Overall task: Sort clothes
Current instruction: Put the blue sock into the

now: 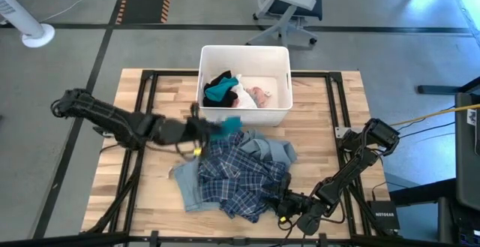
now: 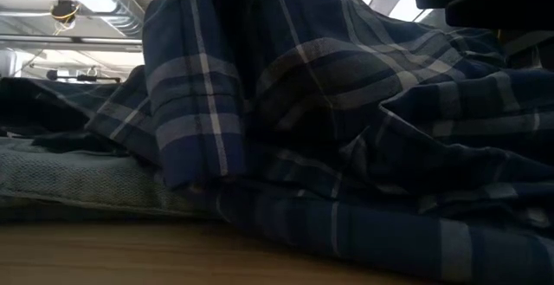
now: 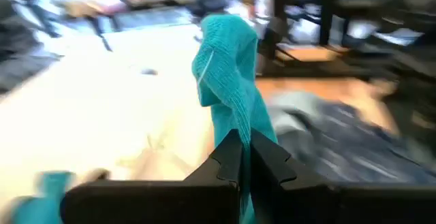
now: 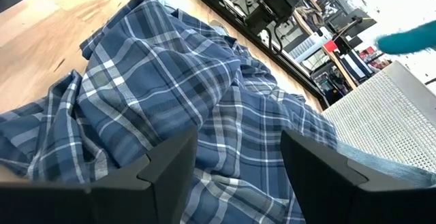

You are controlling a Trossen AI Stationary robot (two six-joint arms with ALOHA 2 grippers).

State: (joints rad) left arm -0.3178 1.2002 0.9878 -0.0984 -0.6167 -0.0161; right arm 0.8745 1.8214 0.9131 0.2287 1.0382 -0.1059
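A: Where the white rectangular plastic bin [image 1: 282,115] stands, what is each gripper doing?

B: Just in front of the bin's near wall, the left gripper [image 1: 212,129] is pinched tight on a teal knitted cloth [image 3: 228,81]. The right gripper [image 4: 238,163], fingers spread and holding nothing, sits at the edge of the blue plaid shirt [image 1: 240,176] heaped with light blue denim [image 1: 279,149] before the bin.
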